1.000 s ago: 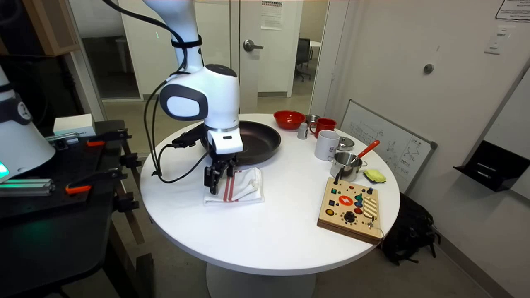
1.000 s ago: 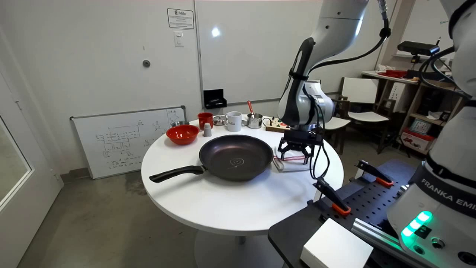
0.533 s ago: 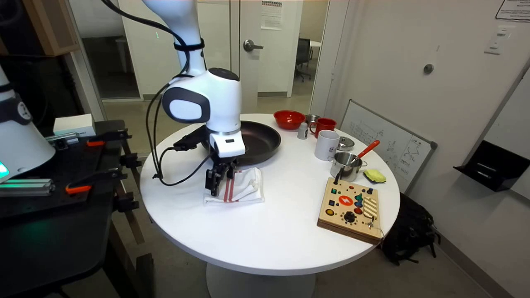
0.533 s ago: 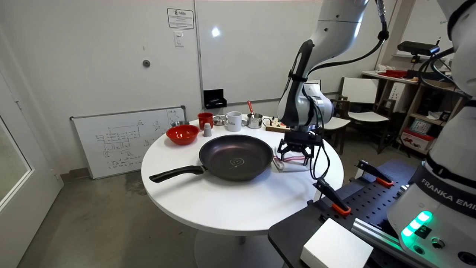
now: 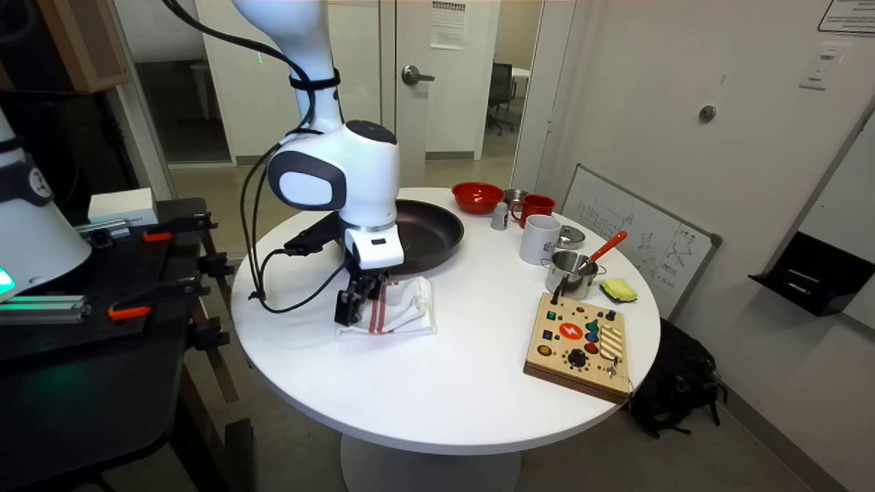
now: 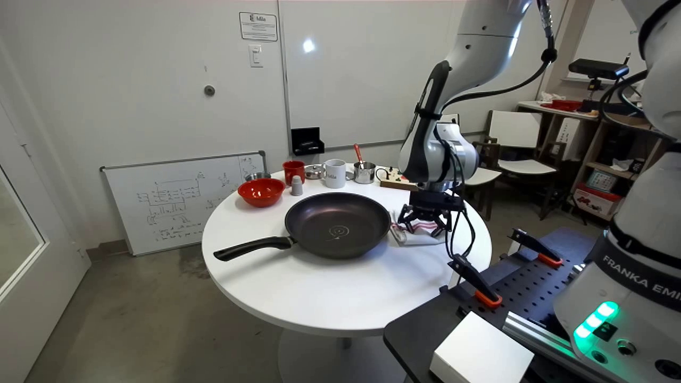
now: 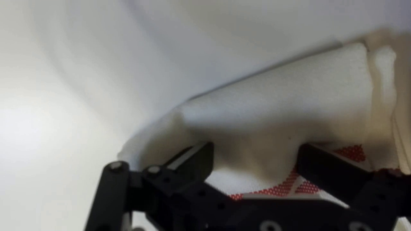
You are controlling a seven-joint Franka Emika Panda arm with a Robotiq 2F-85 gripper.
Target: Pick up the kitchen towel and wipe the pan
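The kitchen towel [image 5: 410,307], white with red stripes, lies folded on the round table beside the pan. In an exterior view the pan [image 6: 340,226] rests flat, black and round, with its handle [image 6: 255,247] pointing away from the towel. My gripper [image 5: 360,311] is down at the towel, over its striped part. From the wrist view, the gripper [image 7: 256,149] has its fingers [image 7: 200,163] well apart, and rumpled towel cloth [image 7: 273,96] fills the space between and beyond them. Whether the fingertips press into the cloth is too blurred to tell. The arm covers part of the pan in an exterior view.
Across the table stand a red bowl [image 5: 478,197], a grey shaker [image 5: 500,216], a red mug [image 5: 534,209], a white mug [image 5: 539,240] and a steel pot [image 5: 571,277]. A yellow sponge [image 5: 619,290] and a wooden board with knobs [image 5: 581,348] sit near the table's edge.
The arm has sunk a little lower onto the towel. My gripper's fingers have drawn somewhat closer together. Towel and pan keep their places on the table.
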